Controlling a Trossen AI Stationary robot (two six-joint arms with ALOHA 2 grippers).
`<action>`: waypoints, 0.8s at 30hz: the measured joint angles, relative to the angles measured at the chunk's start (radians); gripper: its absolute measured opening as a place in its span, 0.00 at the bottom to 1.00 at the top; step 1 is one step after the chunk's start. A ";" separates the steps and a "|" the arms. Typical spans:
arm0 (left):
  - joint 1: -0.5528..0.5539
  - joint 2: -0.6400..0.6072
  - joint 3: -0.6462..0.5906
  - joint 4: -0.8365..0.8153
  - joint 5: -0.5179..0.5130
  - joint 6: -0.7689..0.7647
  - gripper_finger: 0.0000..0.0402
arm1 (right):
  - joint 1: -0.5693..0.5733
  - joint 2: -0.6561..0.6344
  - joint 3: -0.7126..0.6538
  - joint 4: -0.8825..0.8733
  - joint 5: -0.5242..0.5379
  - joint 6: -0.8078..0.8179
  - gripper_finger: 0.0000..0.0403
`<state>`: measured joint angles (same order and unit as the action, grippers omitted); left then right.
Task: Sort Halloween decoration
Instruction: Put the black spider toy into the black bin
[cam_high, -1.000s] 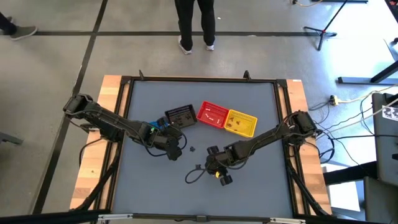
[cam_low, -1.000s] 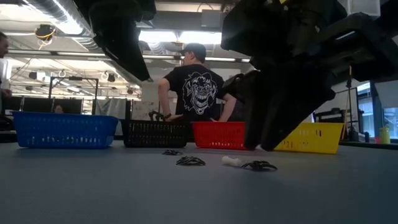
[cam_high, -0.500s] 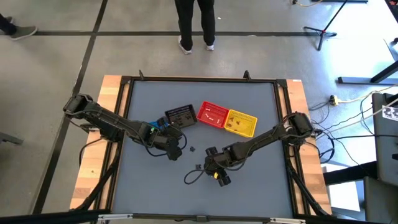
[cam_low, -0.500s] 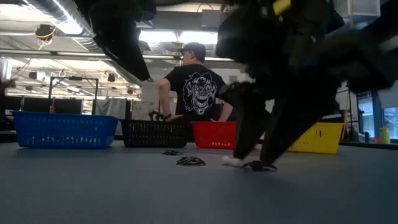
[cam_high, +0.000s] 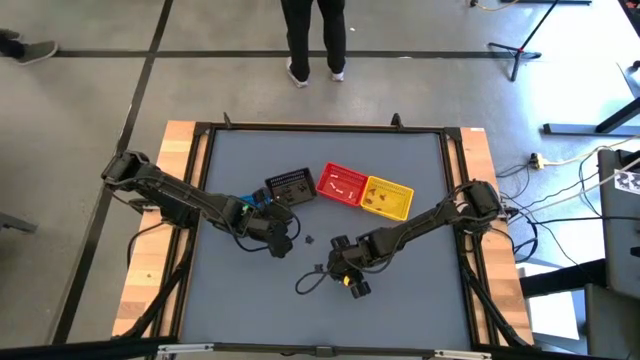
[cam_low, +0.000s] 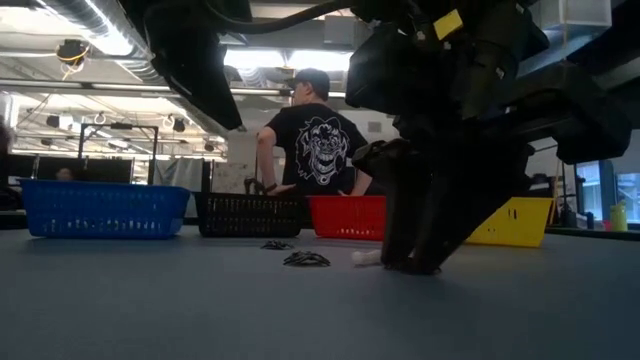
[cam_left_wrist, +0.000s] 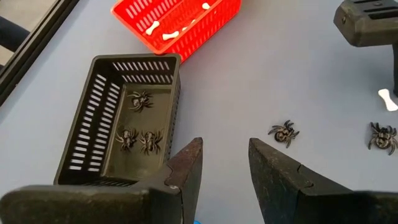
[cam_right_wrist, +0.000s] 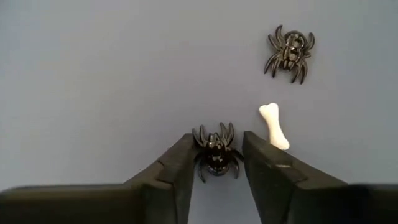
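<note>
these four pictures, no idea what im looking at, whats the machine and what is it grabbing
It is a table with two dark robot arms, each ending in a two-finger tool.

One picture looks straight down on the table, one looks level across it, and two come from cameras on the arms' wrists.

On the table stand small baskets: a black basket with three toy spiders in it, a red basket with little white bones, a yellow basket and a blue basket. Loose spiders and a white bone lie on the surface.

The right tool is down at the table with a black spider between its fingers. I cannot tell if it grips yet.

The left tool waits open beside the black basket, holding nothing.

A person stands behind the table.
</note>
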<state>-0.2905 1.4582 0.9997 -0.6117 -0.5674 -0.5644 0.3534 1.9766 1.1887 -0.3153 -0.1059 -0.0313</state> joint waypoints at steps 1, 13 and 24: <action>0.000 0.000 0.000 0.000 0.000 0.000 0.31 | 0.000 0.000 0.000 0.000 0.000 0.000 0.30; 0.000 0.000 0.000 0.000 0.000 0.000 0.31 | 0.000 0.002 -0.002 0.002 -0.002 -0.001 0.15; 0.000 0.000 0.000 0.000 0.000 0.000 0.31 | 0.000 -0.024 0.001 -0.009 -0.001 0.000 0.14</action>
<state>-0.2905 1.4582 0.9997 -0.6117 -0.5673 -0.5644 0.3534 1.9529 1.1893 -0.3243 -0.1066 -0.0311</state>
